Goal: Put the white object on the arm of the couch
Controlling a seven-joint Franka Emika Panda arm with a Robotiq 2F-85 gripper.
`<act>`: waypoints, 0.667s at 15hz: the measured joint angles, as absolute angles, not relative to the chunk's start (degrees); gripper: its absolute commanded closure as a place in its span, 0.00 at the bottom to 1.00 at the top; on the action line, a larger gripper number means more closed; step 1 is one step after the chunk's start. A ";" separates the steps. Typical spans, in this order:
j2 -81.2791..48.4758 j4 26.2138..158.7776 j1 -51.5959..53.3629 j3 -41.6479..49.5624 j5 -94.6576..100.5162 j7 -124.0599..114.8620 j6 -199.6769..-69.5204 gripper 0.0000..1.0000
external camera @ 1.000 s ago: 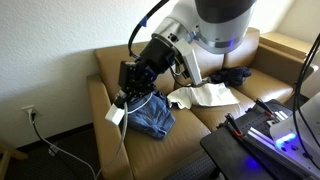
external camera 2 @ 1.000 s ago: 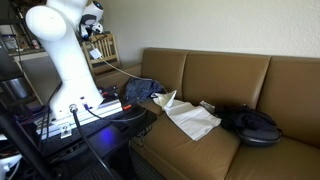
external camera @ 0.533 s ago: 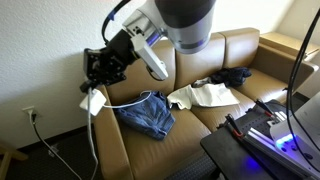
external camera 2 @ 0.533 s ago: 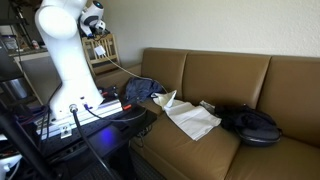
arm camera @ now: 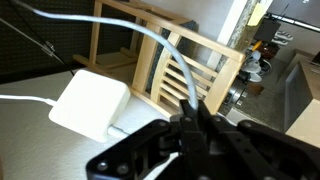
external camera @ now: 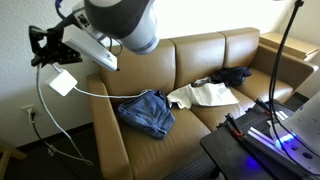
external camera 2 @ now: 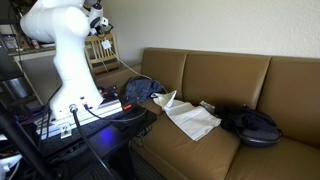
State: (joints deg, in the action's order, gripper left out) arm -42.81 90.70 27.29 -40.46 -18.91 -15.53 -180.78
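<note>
White object (external camera: 63, 82) dangles by its cord (arm camera: 183, 75) below the gripper (external camera: 47, 55).

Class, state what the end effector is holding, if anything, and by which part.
The end effector holds the white charger block by its cable. The block itself hangs free below.

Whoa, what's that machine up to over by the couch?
A robot arm's gripper holds a white charger block, apparently by its cord. The block dangles in the air out past the couch arm, not resting on it. Jeans and a white cloth lie on the seat.
</note>
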 measured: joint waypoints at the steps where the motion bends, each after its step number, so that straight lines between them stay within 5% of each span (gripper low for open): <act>1: -43.20 87.85 31.03 -35.61 -18.09 -16.45 -179.56 0.98; 10: -59.71 77.87 59.37 7.10 -0.65 -43.15 -180.65 0.98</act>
State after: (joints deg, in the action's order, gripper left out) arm -59.71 77.87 59.37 7.10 -0.65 -43.15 -180.65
